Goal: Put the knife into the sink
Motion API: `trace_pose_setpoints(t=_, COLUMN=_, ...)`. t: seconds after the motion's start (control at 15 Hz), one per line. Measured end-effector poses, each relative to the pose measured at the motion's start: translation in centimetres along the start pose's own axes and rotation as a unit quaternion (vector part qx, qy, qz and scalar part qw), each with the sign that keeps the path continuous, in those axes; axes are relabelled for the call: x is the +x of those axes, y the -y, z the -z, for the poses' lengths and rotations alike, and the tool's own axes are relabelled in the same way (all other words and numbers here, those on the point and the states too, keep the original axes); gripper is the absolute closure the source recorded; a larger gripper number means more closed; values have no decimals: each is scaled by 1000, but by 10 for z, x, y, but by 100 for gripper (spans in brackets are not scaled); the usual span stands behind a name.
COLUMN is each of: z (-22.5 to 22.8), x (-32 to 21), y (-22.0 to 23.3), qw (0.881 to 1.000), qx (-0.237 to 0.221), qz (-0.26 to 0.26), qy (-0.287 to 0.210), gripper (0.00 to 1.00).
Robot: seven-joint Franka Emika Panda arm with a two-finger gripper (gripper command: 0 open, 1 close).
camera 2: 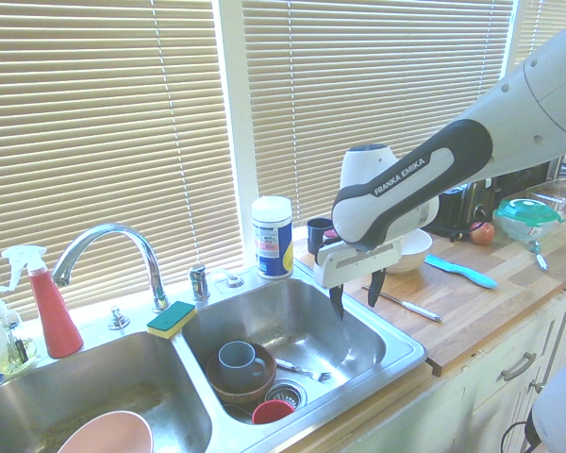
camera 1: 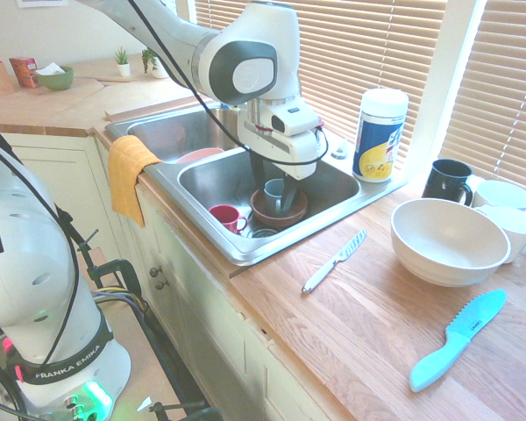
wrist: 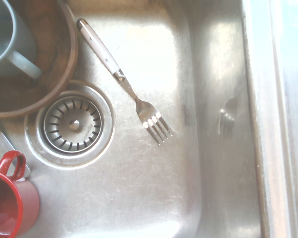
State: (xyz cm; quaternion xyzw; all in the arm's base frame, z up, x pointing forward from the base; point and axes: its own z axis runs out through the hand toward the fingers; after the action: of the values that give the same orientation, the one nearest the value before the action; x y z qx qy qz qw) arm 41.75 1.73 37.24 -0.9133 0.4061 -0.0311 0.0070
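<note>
The knife [camera 1: 335,260] [camera 2: 410,307], with a white handle and a silver blade, lies flat on the wooden counter just beside the sink's rim [camera 1: 237,250] [camera 2: 396,363]. My gripper [camera 1: 279,186] [camera 2: 357,294] hangs over the nearer basin, pointing down, open, with nothing between its dark fingers. It is well clear of the knife. The wrist view looks straight down at the basin floor [wrist: 139,188].
In this basin lie a brown bowl [camera 1: 279,209] [camera 2: 241,373] holding a grey mug, a red cup [camera 1: 225,217] [wrist: 7,198] and a fork [wrist: 124,82]. On the counter are a turquoise knife [camera 1: 458,338], a white bowl [camera 1: 449,241], a black mug [camera 1: 447,180] and a wipes canister [camera 1: 380,134].
</note>
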Motion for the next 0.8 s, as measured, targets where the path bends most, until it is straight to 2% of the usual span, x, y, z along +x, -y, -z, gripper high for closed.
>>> trace_pose_setpoints(t=0.33, z=1, x=12, y=-10, qw=1000, qx=1, qz=13, qy=-2, gripper=0)
trace_pose_setpoints(t=0.53, z=14, x=42, y=-39, qw=999, qx=8, qz=45, qy=-1, gripper=0)
trace_pose_setpoints(t=0.8, z=22, x=74, y=-85, qw=995, qx=-10, qz=96, qy=1, gripper=0)
